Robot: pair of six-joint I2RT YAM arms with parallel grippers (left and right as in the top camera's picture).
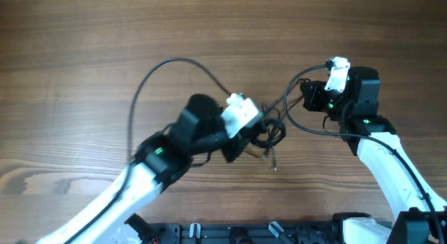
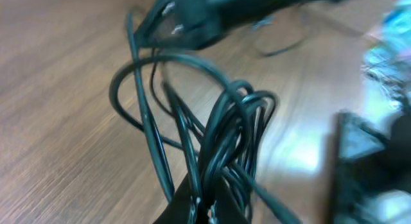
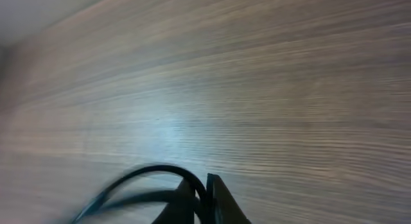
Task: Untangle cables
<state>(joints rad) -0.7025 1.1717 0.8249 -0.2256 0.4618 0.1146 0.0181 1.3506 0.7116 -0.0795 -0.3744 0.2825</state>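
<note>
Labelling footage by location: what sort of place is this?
Probably a robotics lab workbench: two white-and-black robot arms over a brown wood-grain tabletop, working a tangle of thin black cables.

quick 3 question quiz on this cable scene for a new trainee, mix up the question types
1. True or false: the cables lie as separate straight strands on the table.
2. What is the left hand closed on? A) a tangled bunch of cables B) a white plug C) nothing
3. Fill in: the cables are ____ in colour.

Key: 1 false, they are looped together in a bunch; 2 A; 3 black.
</note>
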